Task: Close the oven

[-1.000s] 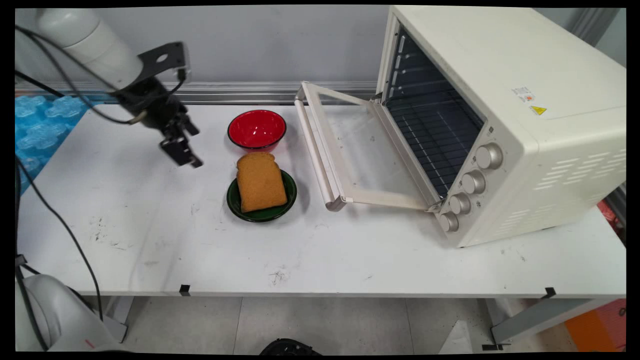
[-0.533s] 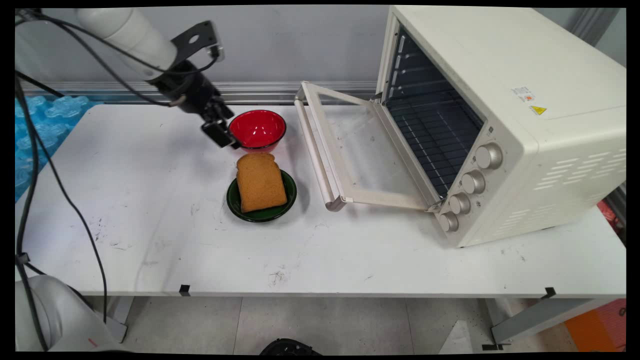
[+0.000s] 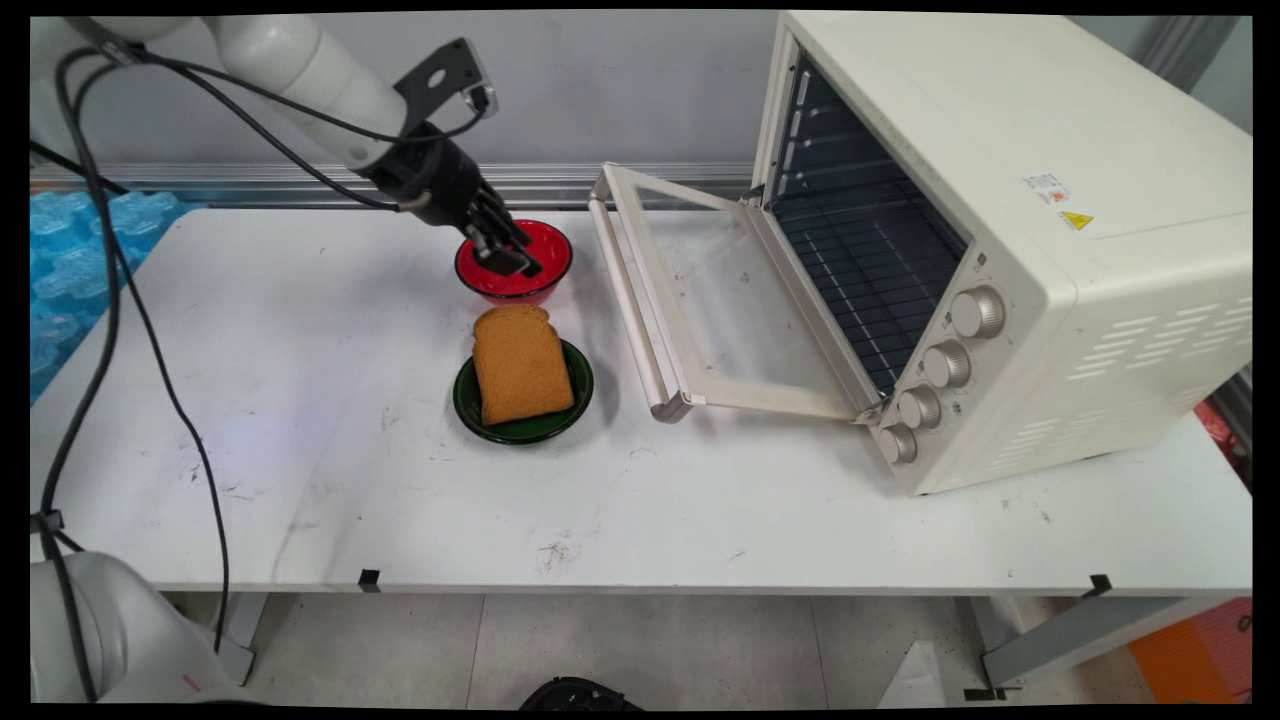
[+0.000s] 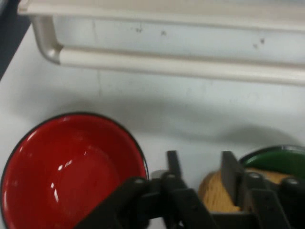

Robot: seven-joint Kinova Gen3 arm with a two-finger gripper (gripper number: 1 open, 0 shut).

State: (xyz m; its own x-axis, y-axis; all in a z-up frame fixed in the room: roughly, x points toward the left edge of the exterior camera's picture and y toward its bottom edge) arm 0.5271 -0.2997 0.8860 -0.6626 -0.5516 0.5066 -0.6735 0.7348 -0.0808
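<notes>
My gripper (image 3: 512,258) hangs open above the red bowl (image 3: 548,248) at the back of the table, nothing between its fingers. In the hand view the gripper (image 4: 202,167) points at the bare table between the empty red bowl (image 4: 71,171) on the left and a slice of brown toast (image 4: 214,191) on a green plate (image 4: 276,160) on the right. In the main view the toast (image 3: 520,365) lies on the green plate (image 3: 578,398) just in front of the bowl.
A cream toaster oven (image 3: 1000,230) stands at the right, its glass door (image 3: 700,300) folded down onto the white table (image 3: 300,420). The door's handle (image 4: 167,67) runs across the top of the hand view. Blue moulded sheeting (image 3: 70,250) lies at the far left.
The gripper has swung right and toward the wall, from the open table at the left to a spot over the red bowl. Bowl, plate and toast have not moved.
</notes>
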